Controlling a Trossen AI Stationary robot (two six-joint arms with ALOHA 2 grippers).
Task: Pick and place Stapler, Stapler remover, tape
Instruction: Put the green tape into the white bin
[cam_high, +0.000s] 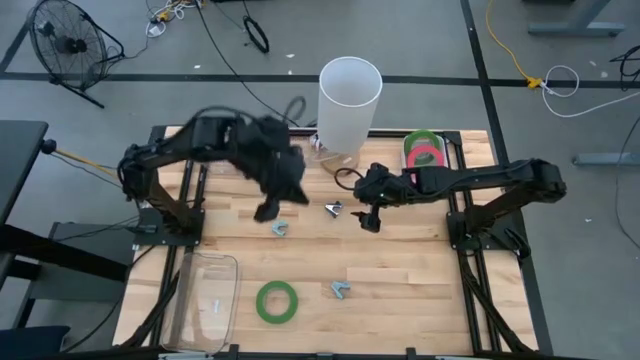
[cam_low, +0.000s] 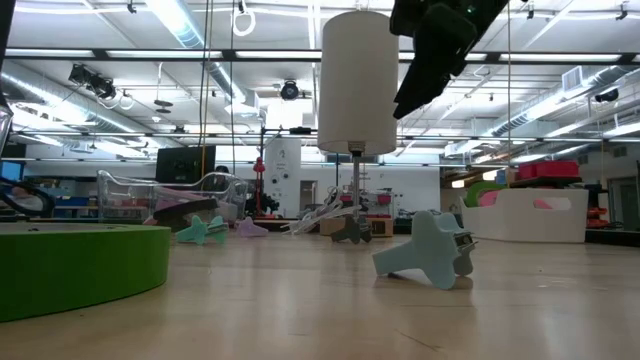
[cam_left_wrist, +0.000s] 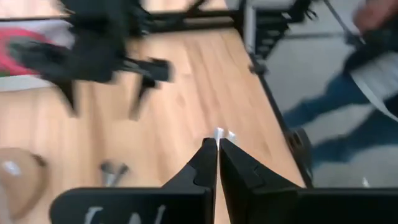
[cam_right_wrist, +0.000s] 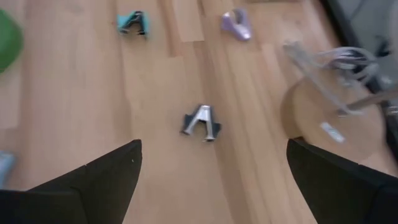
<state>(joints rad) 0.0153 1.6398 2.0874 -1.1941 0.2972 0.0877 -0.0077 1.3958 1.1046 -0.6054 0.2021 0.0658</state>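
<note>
Your left pincer (cam_high: 268, 210) hangs over the worktop (cam_high: 400, 290) near its centre, fingers (cam_left_wrist: 208, 163) pressed together on nothing. A pale blue staple remover (cam_high: 280, 228) lies just beside it at five o'clock. Toward six o'clock, near the front edge, one green tape ring (cam_high: 277, 301) lies flat, with another blue remover (cam_high: 341, 290) at its three o'clock. A dark remover (cam_high: 333, 209) sits mid-worktop. Your right pincer (cam_high: 368, 218) hovers at its three o'clock, spread wide and holding nothing. At one o'clock, a green and a red tape ring (cam_high: 424, 153) rest at the far right corner.
</note>
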